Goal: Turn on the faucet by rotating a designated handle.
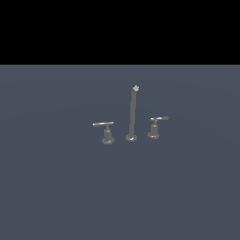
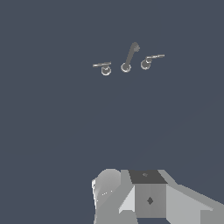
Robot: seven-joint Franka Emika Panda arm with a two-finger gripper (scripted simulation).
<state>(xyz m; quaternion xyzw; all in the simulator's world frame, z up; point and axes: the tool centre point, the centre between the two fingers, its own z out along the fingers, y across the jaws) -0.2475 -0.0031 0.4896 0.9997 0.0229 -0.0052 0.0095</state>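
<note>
Handle (image 1: 155, 126) lies well ahead of gripper (image 2: 148, 197), lever pointing toward exterior view's right; finger spacing cannot be made out.

- The faucet (image 1: 131, 115) is rendered as grey metal, smooth, with a dull sheen along the tall spout.
- A paler, almost white finish is shown at the spout tip (image 1: 136, 88).
- Small bright highlights are seen on the round foot (image 1: 131, 138), suggesting a polished surface.
- The handle (image 1: 156, 125) is given the same grey metallic look, with a light glint on its flared base.
- The T-bar handle (image 1: 106, 131) is finished alike, its flat lever catching pale light.
- The surface beneath (image 1: 56, 187) is shown as flat, matt blue-grey, without texture.
- The gripper (image 2: 148, 197) is rendered in smooth, matt light grey and white panels, the material not identifiable.
</note>
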